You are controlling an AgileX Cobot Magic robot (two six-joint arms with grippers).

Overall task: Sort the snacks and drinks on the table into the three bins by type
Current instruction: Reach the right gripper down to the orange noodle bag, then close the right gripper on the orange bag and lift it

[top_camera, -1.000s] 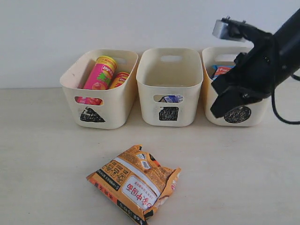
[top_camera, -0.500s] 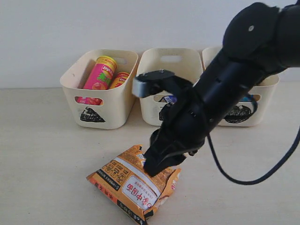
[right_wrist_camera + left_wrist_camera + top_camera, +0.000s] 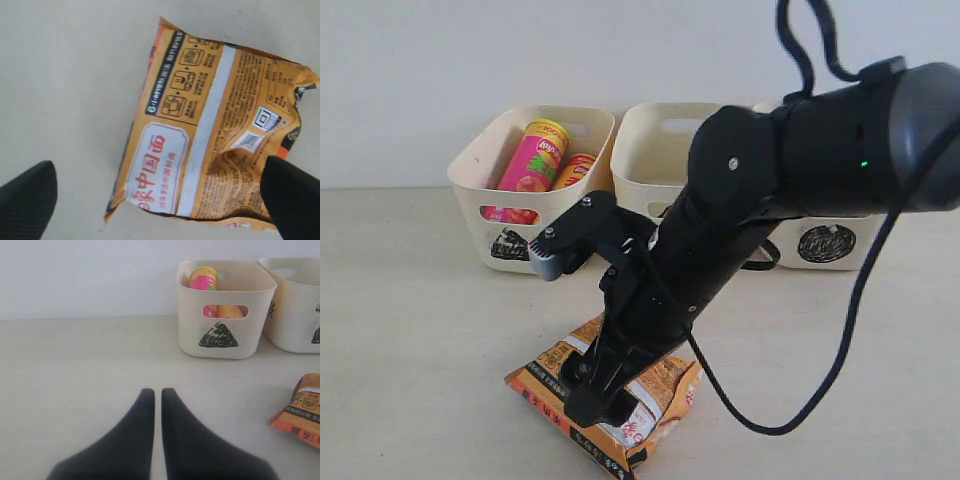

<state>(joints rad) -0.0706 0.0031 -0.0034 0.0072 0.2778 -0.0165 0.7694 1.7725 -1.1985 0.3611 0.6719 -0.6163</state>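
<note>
An orange snack bag (image 3: 548,372) lies flat on the table (image 3: 410,300) at the front centre. My right gripper (image 3: 598,400) hangs low over it, open. In the right wrist view the bag (image 3: 210,130) fills the space between the spread fingers (image 3: 27,200), one beside it and one over its far corner. The triangle bin (image 3: 535,215) holds a pink tube (image 3: 533,158) and a yellow tube (image 3: 577,165). The arm covers much of the square bin (image 3: 655,125) and the circle bin (image 3: 830,245). The drinks are hidden. My left gripper (image 3: 157,395) is shut and empty over bare table.
The three bins stand in a row along the back wall. In the left wrist view the triangle bin (image 3: 225,305) is ahead, the square bin (image 3: 295,305) beside it, and a corner of the orange bag (image 3: 300,412) shows at the edge.
My right arm swung from above the circle bin forward and down to the orange bag, and its jaws went from shut to wide open. The left gripper stayed still.
</note>
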